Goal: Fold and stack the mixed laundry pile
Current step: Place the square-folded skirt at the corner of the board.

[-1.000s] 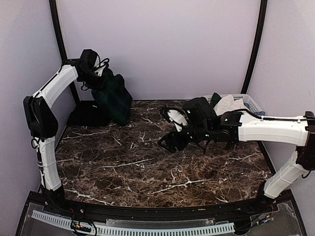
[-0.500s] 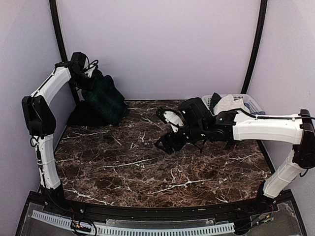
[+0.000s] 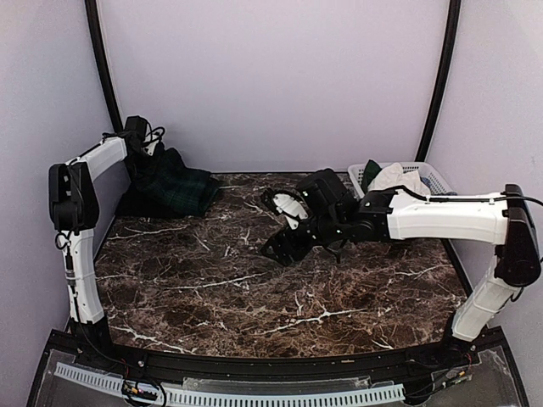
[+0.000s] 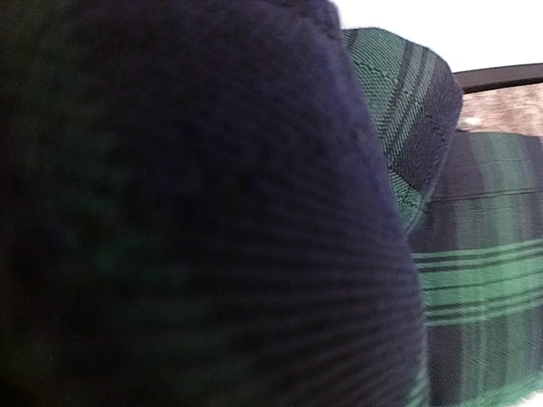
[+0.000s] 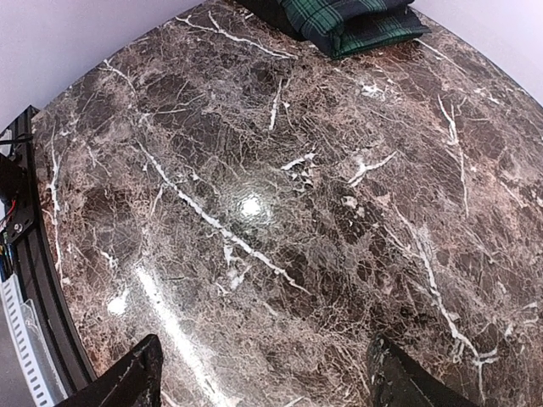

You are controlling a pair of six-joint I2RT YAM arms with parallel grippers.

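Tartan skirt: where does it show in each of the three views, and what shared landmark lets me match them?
Top external: tartan skirt at the table's far left corner, beside the left arm.
Left wrist: tartan skirt fills nearly the whole picture, close and blurred.
Right wrist: tartan skirt at the top edge, right of centre.
Shared landmark: brown marble tabletop, only a sliver in the left wrist view.
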